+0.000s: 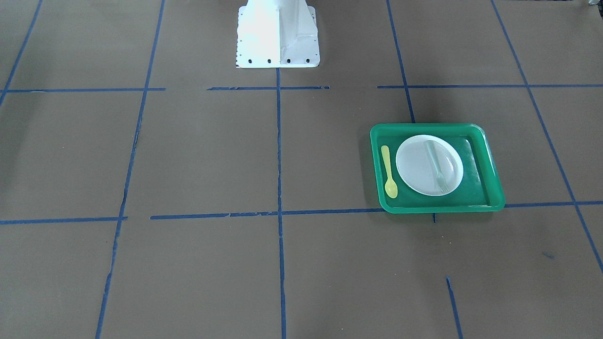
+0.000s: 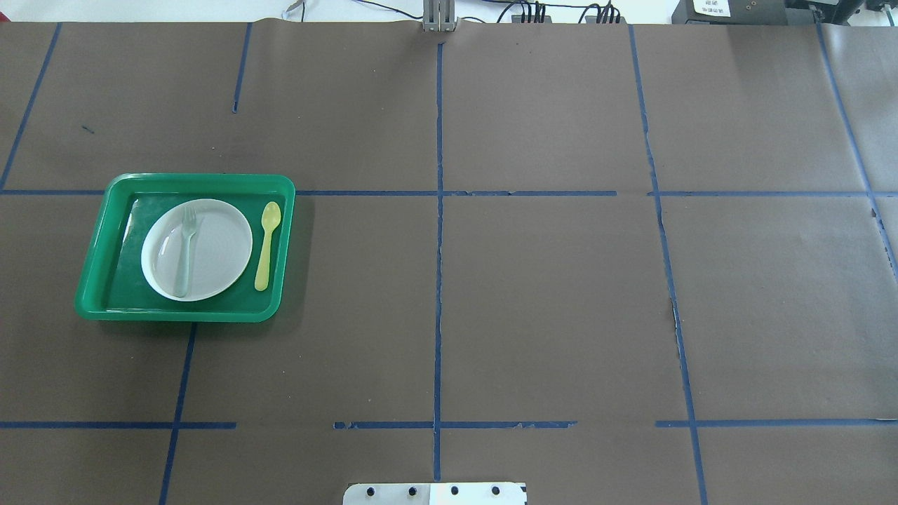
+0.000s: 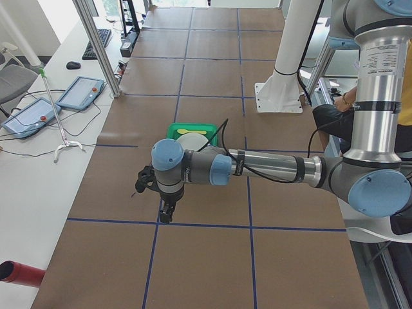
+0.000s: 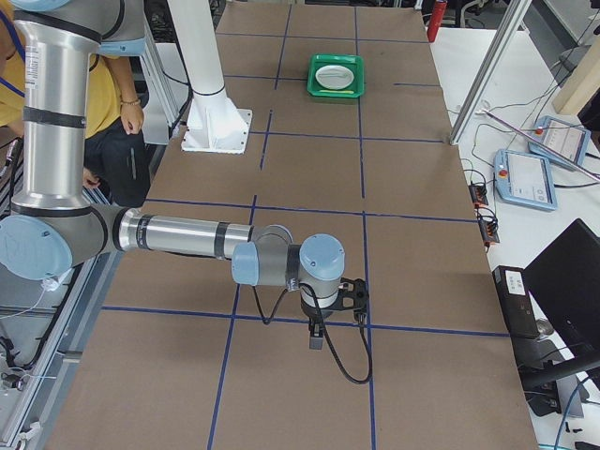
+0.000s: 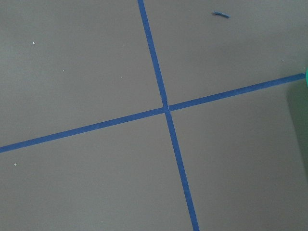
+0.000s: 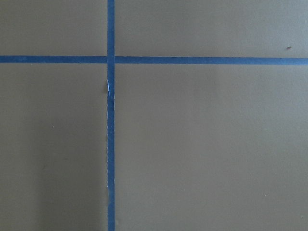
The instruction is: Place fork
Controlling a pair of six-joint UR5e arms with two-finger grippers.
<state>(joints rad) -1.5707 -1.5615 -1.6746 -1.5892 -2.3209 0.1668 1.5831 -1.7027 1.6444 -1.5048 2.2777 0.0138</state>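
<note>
The pale translucent fork (image 1: 437, 165) lies on a white plate (image 1: 414, 169) inside a green tray (image 1: 492, 169), tines away from the robot base. In the overhead view the fork (image 2: 186, 249), plate (image 2: 221, 252) and tray (image 2: 98, 259) sit at the table's left. My left gripper (image 3: 166, 215) shows only in the exterior left view, hanging above the table short of the tray (image 3: 193, 131); I cannot tell if it is open. My right gripper (image 4: 317, 337) shows only in the exterior right view, far from the tray (image 4: 336, 75); I cannot tell its state. Both wrist views show only bare table, except for a sliver of the tray at the right edge of the left one.
A yellow spoon (image 1: 389, 172) lies in the tray beside the plate, also in the overhead view (image 2: 267, 245). The white robot base (image 1: 278, 33) stands mid-table at the robot's edge. Blue tape lines cross the brown table. A person (image 4: 117, 103) sits behind the robot.
</note>
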